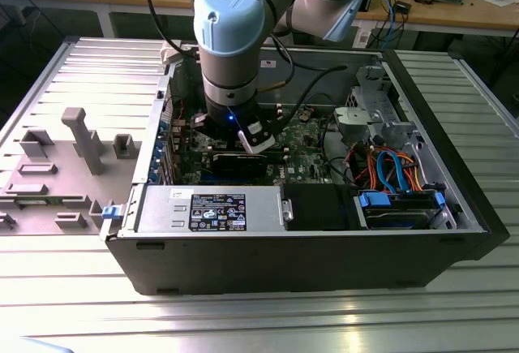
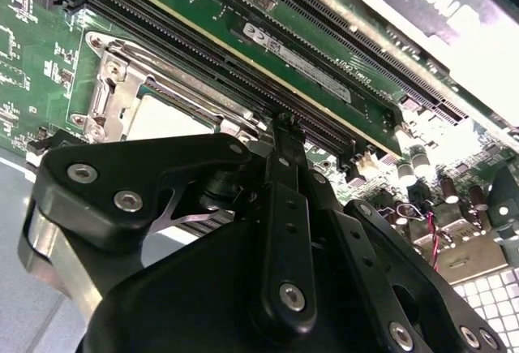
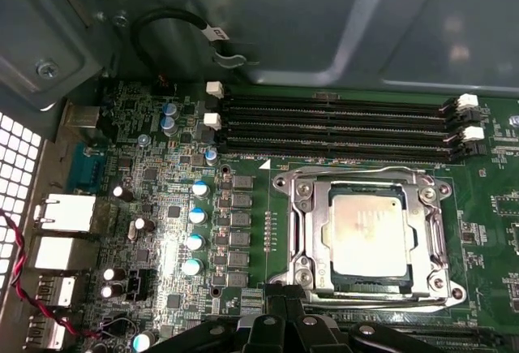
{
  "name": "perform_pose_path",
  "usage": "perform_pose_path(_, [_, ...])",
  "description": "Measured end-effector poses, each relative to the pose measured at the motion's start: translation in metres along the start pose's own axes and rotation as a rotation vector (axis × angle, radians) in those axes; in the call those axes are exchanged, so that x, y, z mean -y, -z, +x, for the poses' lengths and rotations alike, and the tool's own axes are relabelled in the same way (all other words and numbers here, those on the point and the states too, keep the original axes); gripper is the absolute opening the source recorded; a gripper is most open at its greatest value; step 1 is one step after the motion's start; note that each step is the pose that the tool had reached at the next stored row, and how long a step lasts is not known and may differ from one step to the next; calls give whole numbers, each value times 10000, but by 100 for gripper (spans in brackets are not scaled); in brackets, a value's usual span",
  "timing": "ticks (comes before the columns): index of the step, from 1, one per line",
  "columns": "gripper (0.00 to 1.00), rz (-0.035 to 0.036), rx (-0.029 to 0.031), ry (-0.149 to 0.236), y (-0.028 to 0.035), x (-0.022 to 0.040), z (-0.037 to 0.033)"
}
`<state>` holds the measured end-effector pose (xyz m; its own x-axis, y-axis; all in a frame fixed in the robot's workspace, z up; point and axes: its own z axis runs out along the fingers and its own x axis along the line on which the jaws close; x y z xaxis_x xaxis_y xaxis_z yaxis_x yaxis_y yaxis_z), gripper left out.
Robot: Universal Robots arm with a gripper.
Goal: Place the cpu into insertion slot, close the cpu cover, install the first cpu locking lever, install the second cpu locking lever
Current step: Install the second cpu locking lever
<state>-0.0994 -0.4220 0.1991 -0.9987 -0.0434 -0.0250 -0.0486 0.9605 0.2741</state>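
The cpu (image 3: 366, 235), a dull silver square, lies flat in the insertion slot, whose pin field it hides. The cpu cover (image 3: 312, 223) is folded down around it as a silver frame, and the chip shows through its window. Thin metal lever rods run along two sides of the socket. My gripper (image 3: 284, 300) is shut with nothing visibly between its fingers. Its tip hovers at the socket's edge, close to one corner of the cover. In the second wrist view the gripper (image 2: 281, 122) ends right beside the cover (image 2: 113, 93) and the cpu (image 2: 166, 118). The exterior view has the gripper (image 1: 243, 138) low inside the computer case.
Long black memory slots (image 3: 332, 122) run beside the socket. In the case sit a black graphics card (image 1: 239, 162), a power supply (image 1: 211, 207) at the front and coloured cables (image 1: 389, 166) on the exterior view's right. Grey fixtures (image 1: 81, 138) stand on the table at its left.
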Motion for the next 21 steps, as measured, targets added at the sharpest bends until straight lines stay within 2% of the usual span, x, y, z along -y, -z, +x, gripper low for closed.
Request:
perform_pose_path(3, [11,-2,31,-98,-5,-1,11])
perform_pose_path(6, [11,1,31,-108,-8,-1,29])
perform_pose_path(8, [11,-49,32,-108,-43,-26,33])
perform_pose_path(9, [11,-31,33,-108,-45,-26,33])
perform_pose_path(14, [11,-27,17,-113,27,-47,31])
perform_pose_path(16, [11,-26,5,-116,80,-62,30])
perform_pose_path(21, [11,-27,-3,-119,80,-62,30])
